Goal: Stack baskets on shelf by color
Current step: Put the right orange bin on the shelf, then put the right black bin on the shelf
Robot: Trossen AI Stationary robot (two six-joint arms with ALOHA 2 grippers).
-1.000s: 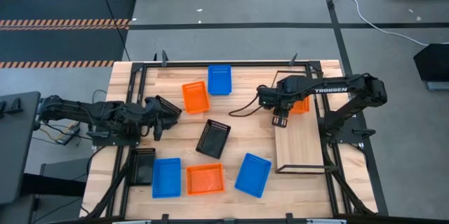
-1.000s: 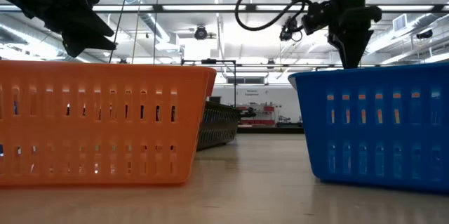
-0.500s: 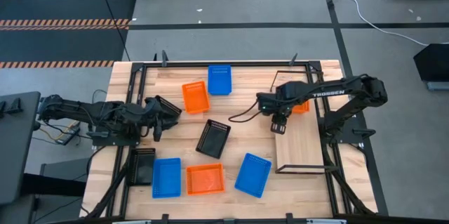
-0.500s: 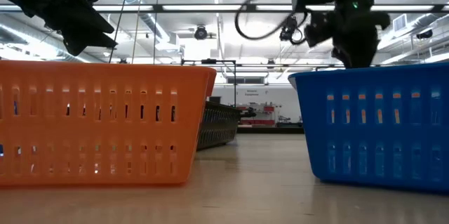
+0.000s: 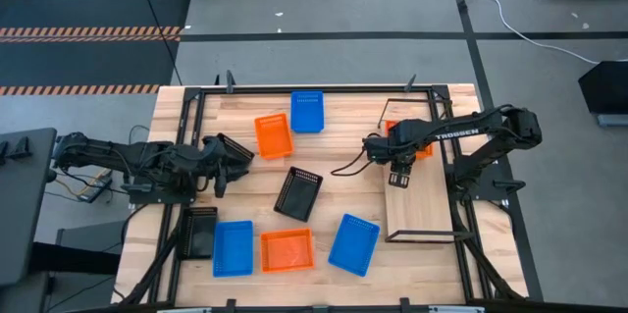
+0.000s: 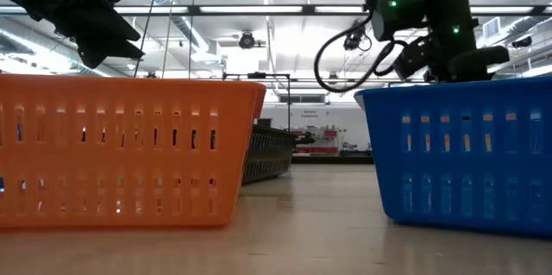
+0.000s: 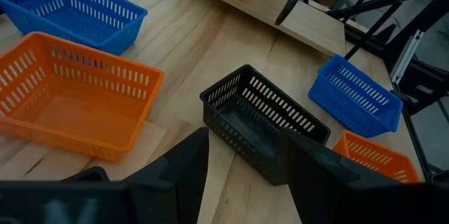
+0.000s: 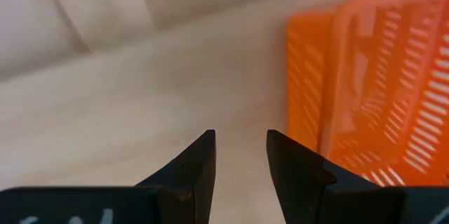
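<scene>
An orange basket (image 5: 422, 146) sits on the far end of the shelf (image 5: 424, 205), a wooden board in a black wire frame at the table's right. My right gripper (image 5: 398, 179) (image 8: 240, 155) points down over the bare board just beside that basket, open with nothing between its fingers. My left gripper (image 5: 232, 152) (image 7: 245, 171) hovers open over the table's left side, facing a black basket (image 7: 263, 119) (image 5: 298, 193). Loose on the table lie an orange basket (image 5: 274, 134), a blue one (image 5: 307, 111), and several more along the near edge.
Along the near edge lie a black basket (image 5: 199, 232), a blue one (image 5: 234, 247), an orange one (image 5: 287, 250) and another blue one (image 5: 354, 244). The shelf's near two thirds show bare wood. Black frame rails (image 5: 294, 88) border the table.
My right gripper has sunk toward the shelf board beside the orange basket, tipping a little steeper; in the low view it has dropped behind the blue basket's rim. Its fingers keep the same gap. The baskets have not moved.
</scene>
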